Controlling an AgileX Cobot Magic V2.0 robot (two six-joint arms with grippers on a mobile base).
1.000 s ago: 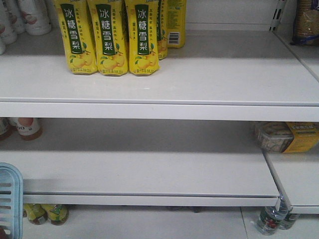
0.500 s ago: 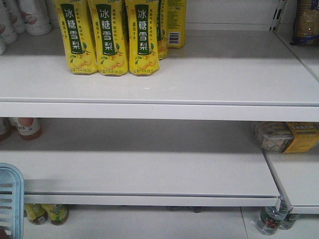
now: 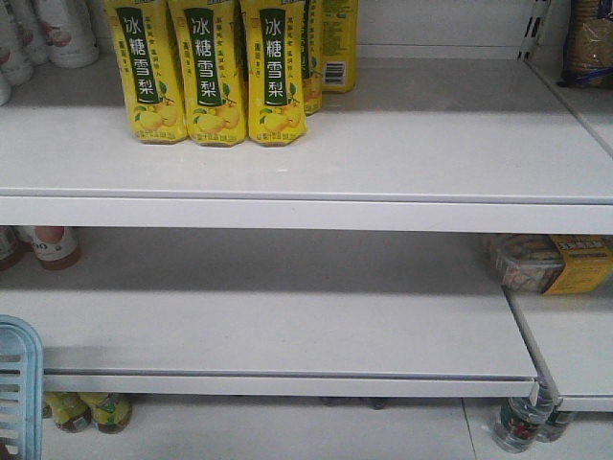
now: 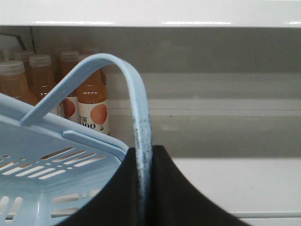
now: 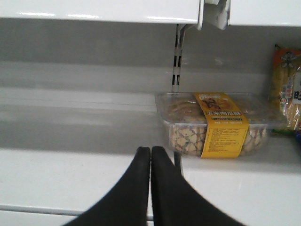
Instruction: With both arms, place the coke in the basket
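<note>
The light blue basket (image 4: 51,165) hangs from my left gripper (image 4: 142,155), which is shut on its flat handle (image 4: 136,103). A corner of the basket also shows at the lower left of the front view (image 3: 17,383). My right gripper (image 5: 150,153) is shut and empty, in front of a white shelf. The coke can is not in any view. Neither gripper shows in the front view.
White store shelves (image 3: 306,153) fill the front view. Yellow pear-drink bottles (image 3: 215,72) stand on the upper shelf. Peach drink bottles (image 4: 91,101) stand behind the basket. A clear snack box with a yellow label (image 5: 214,122) sits right of my right gripper.
The basket corner in the front view has barely moved. My right gripper has moved lower.
</note>
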